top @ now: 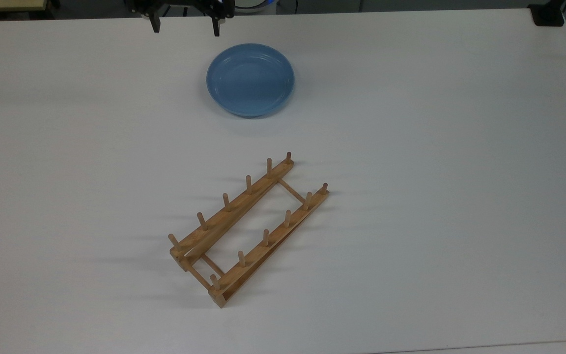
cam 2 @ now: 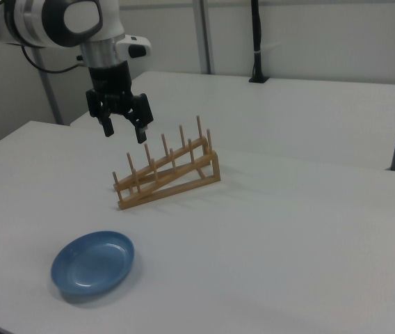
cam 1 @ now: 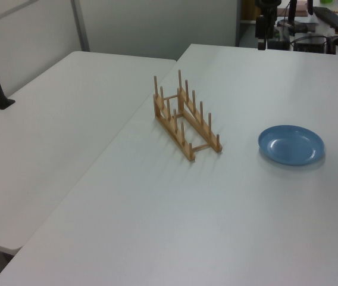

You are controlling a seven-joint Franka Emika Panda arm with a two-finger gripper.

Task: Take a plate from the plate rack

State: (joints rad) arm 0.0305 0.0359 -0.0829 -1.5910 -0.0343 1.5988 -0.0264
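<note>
Round, shallow light-blue plate (top: 250,79) lies flat on the white surface (top: 435,147), right side up, out of the rack. In the top view it sits well apart from the low light-brown wooden plate rack (top: 248,228), toward the frame's top. In the right view the plate (cam 2: 92,263) is at the lower left, nearer the camera than the rack (cam 2: 166,174).

Rack is empty: two parallel rails with upright pegs joined by thin crossbars, lying diagonally in the top view. In the left view the rack (cam 1: 184,119) stands near the middle of the surface, with the plate (cam 1: 291,145) to the left view's right.

Black two-finger claw (cam 2: 124,128) hangs in the air above the surface, fingers pointing down, spread wide, holding nothing. In the top view the claw (top: 184,24) is at the upper edge, just past the plate's far rim and off to the top view's left, not touching it.

A second white table (cam 1: 62,125) stands alongside, to the left view's left.
</note>
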